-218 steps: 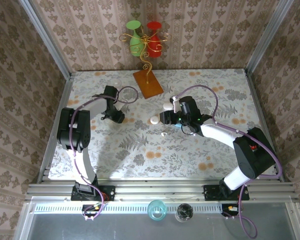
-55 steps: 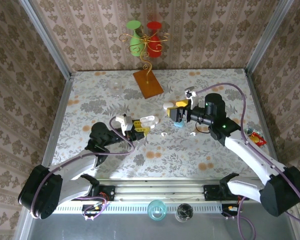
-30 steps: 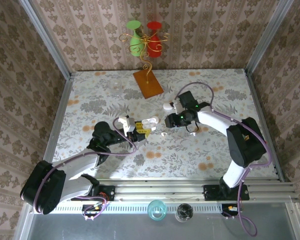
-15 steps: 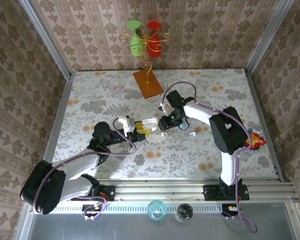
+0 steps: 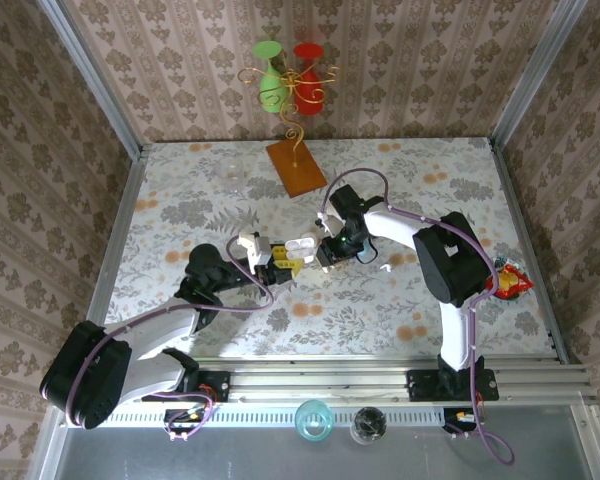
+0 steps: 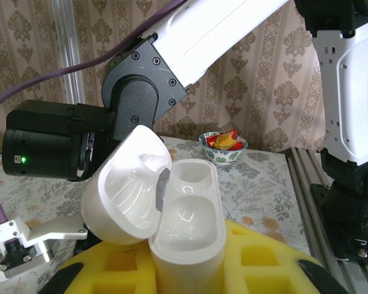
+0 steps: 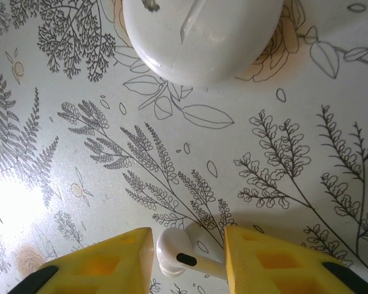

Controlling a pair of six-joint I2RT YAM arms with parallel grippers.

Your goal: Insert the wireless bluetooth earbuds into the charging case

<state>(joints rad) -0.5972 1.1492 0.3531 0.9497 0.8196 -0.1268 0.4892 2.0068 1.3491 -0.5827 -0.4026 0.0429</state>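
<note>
My left gripper (image 6: 187, 269) is shut on the white charging case (image 6: 187, 202), holding it upright between yellow pads with its lid swung open to the left and both wells empty. Seen from above, the case (image 5: 300, 244) is at mid-table in the left gripper (image 5: 283, 262). Just right of it my right gripper (image 5: 329, 256) points down at the table. One of the earbuds (image 7: 181, 257) lies on the table between its yellow fingers (image 7: 98, 266), which are open and close on either side of it. Another earbud (image 5: 384, 267) lies further right.
A rounded white shell (image 7: 202, 37) lies just beyond the earbud. A small bowl (image 5: 510, 278) of red and yellow bits sits at the right edge. At the back stand a brown board (image 5: 296, 165) and a wire stand with green and red cups (image 5: 288, 85).
My right gripper has moved down from mid-table onto the earbud beside the case, and its jaws have narrowed. The left arm and the open case have moved up and to the right.
</note>
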